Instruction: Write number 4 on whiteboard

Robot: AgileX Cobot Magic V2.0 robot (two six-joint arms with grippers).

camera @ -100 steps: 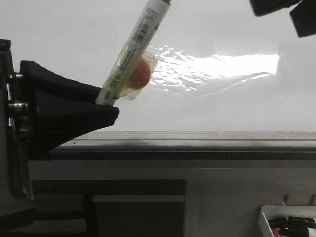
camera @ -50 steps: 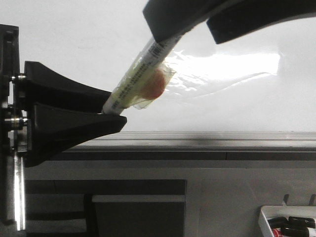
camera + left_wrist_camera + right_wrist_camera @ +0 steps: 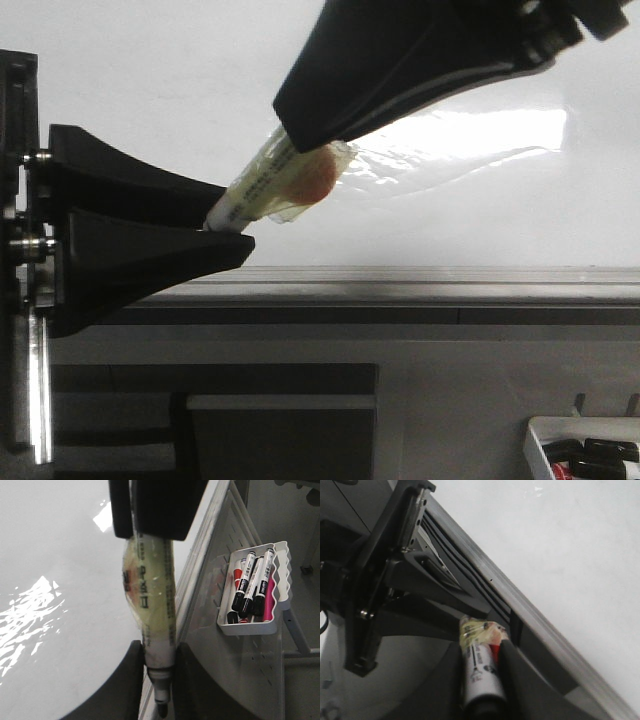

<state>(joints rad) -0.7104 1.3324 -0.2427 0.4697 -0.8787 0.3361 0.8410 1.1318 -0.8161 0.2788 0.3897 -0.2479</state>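
Observation:
A white marker (image 3: 262, 185) wrapped in yellowish tape, with an orange lump on its side, hangs slanted in front of the glossy whiteboard (image 3: 150, 80). My left gripper (image 3: 238, 225) is shut on its lower end. In the left wrist view the marker (image 3: 150, 610) sits pinched between the fingers, its bare dark tip (image 3: 161, 707) poking out past them. My right gripper (image 3: 295, 125) comes in from the upper right and is shut on the upper end. The right wrist view shows the barrel (image 3: 479, 667) tight between both fingers. The number 4 is out of view.
A grey metal rail (image 3: 400, 285) runs along the board's lower edge. A small white tray (image 3: 255, 587) with several black and red markers hangs on the grey panel below the rail, and shows at the lower right of the front view (image 3: 585, 450).
My right gripper came down from the upper right onto the marker's upper end and its fingers closed on it. The left gripper and marker shifted slightly right, then held still.

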